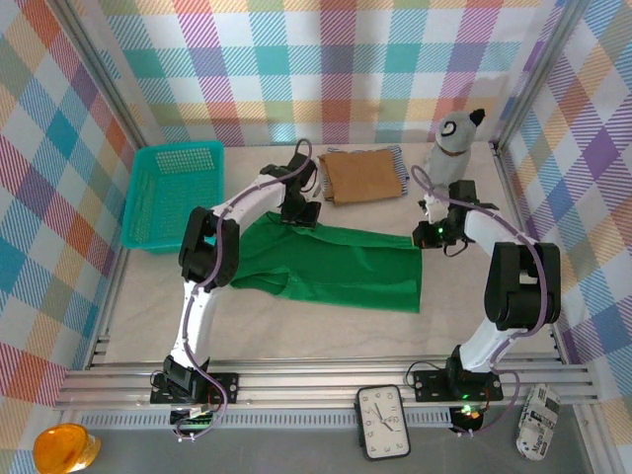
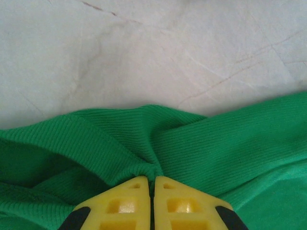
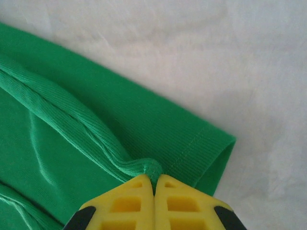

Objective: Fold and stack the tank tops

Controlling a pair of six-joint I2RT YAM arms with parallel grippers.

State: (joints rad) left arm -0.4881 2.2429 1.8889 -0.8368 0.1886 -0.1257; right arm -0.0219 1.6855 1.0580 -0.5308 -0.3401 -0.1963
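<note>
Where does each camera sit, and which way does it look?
Top external: above and behind, looking down at the table, left arm, right arm, green tank top.
Left wrist: on the left arm, looking past the left gripper, shut on that top.
Right wrist: likewise; right gripper pinches it near a hemmed corner.
Shared: all see the green tank top.

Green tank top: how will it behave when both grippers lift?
Likely floppy: the green tank top bunches at the left gripper. Probably sags between pinches; the right gripper holds only a rolled edge. Ribbed knit, probably grippy.
</note>
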